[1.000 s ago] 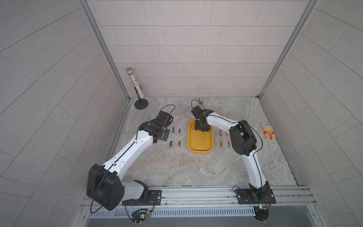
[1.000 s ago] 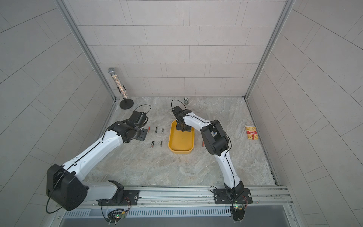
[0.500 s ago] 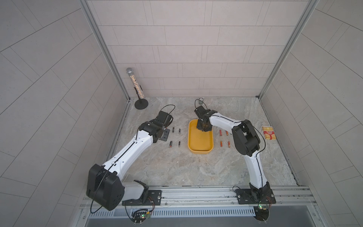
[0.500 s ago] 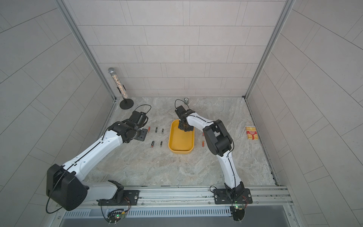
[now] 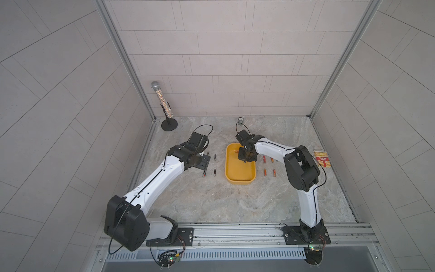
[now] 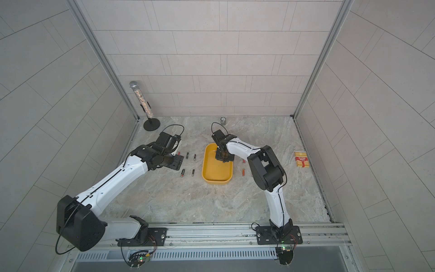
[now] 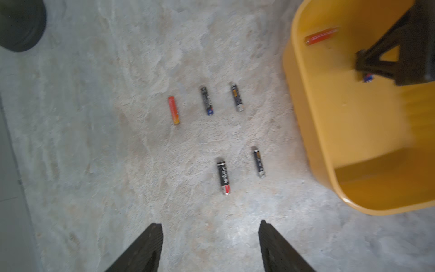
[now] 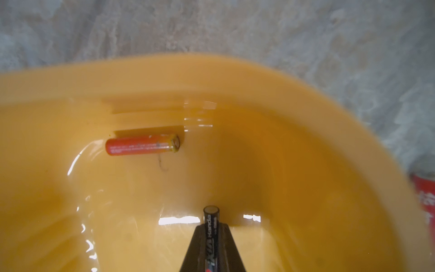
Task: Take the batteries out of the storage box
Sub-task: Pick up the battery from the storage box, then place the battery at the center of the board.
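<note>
The yellow storage box [image 5: 240, 182] [image 6: 217, 182] lies mid-table. My right gripper [image 8: 211, 227] [image 5: 246, 160] is down inside its far half, shut on a black battery [image 8: 211, 214] that sticks out past the fingertips. One orange battery [image 8: 141, 146] [image 7: 321, 36] lies against the box's far wall [image 8: 211, 80]. My left gripper [image 7: 210, 228] hangs open and empty over the table left of the box. Below it lie several batteries, among them an orange one [image 7: 173, 110] and a black one [image 7: 223, 175]. Several orange batteries [image 5: 265, 173] lie right of the box.
A glittery microphone on a black round stand [image 5: 164, 108] is at the back left corner. A small silver can [image 5: 240, 119] sits by the back wall. A red-and-yellow striped packet [image 5: 322, 159] lies by the right wall. Tiled walls enclose three sides.
My right gripper has shut on the black battery inside the box and shifted slightly toward the box's middle. The left gripper's jaws have widened a little; that arm has moved slightly right, toward the box.
</note>
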Robot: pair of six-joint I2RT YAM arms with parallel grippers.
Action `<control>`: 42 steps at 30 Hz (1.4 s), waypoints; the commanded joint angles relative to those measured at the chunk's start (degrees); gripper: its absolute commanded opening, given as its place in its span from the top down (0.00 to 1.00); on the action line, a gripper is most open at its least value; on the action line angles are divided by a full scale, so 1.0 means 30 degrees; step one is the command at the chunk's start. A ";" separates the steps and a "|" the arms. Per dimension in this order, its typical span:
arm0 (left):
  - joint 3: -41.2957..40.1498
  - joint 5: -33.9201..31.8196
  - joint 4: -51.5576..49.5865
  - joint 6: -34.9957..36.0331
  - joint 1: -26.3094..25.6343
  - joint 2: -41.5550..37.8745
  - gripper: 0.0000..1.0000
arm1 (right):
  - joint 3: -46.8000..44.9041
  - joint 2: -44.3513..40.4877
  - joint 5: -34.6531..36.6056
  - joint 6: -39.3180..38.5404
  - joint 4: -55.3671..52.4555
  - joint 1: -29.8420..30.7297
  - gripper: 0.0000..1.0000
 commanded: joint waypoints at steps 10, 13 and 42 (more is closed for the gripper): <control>0.0213 0.7181 0.7148 -0.0491 -0.2236 0.0041 0.09 | -0.1546 -0.5656 -0.2497 -0.1529 -0.0710 -0.1575 1.00; 0.1469 0.7224 0.7285 -0.0119 -0.3328 0.1406 0.08 | -0.2435 -0.6817 -0.2680 -0.2194 -0.1112 -0.2705 1.00; 0.2710 0.4279 0.5426 0.1318 -0.6782 0.4874 0.07 | -0.9091 -0.5837 0.0583 -0.6563 -0.1924 -0.7663 1.00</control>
